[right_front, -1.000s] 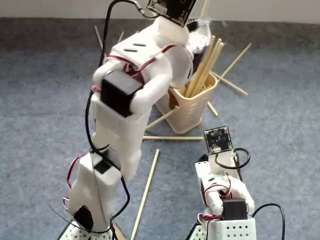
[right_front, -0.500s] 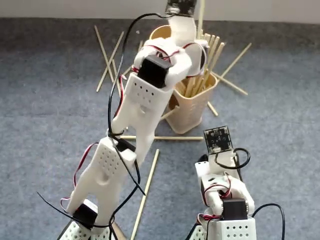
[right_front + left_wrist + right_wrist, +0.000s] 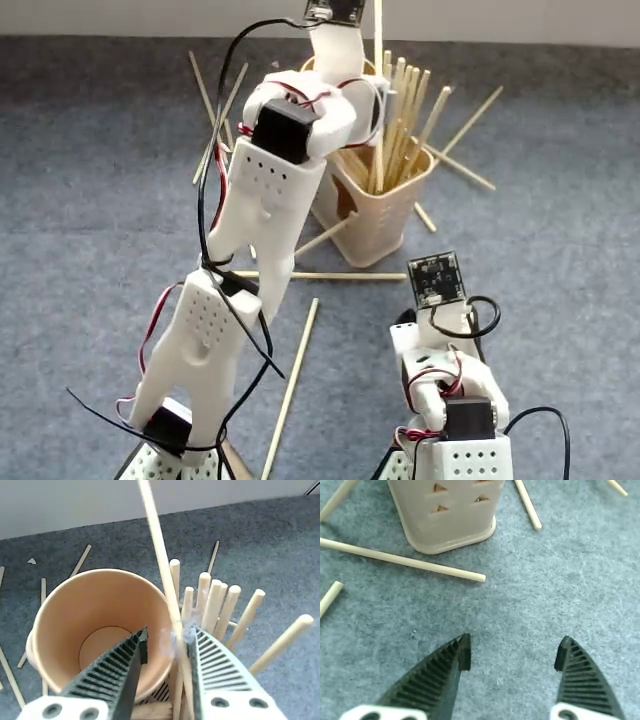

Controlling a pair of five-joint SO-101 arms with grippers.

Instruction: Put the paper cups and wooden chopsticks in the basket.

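Note:
The beige basket point(image 3: 385, 220) stands on the grey carpet, holding several wooden chopsticks point(image 3: 405, 110) and a tan paper cup point(image 3: 75, 615) set upright. My left arm point(image 3: 275, 170) stretches over the basket. Its gripper point(image 3: 168, 632) hangs open above the cup's rim and the chopstick bundle point(image 3: 220, 605). One long chopstick point(image 3: 160, 560) stands nearly upright between the jaws, resting against one finger point(image 3: 212, 667). My right gripper point(image 3: 514, 647) is open and empty, low over the carpet just in front of the basket's base point(image 3: 445, 515).
Loose chopsticks lie on the carpet: one in front of the basket point(image 3: 340, 275), one nearer the arm bases point(image 3: 290, 390), several at the far left point(image 3: 215, 100) and the far right point(image 3: 460, 160). The right wrist view has one point(image 3: 400, 559) beside the basket.
My left arm has lowered its gripper toward the cup and chopsticks. The chopstick between its fingers has gone from leaning to nearly upright. The right arm has stayed still.

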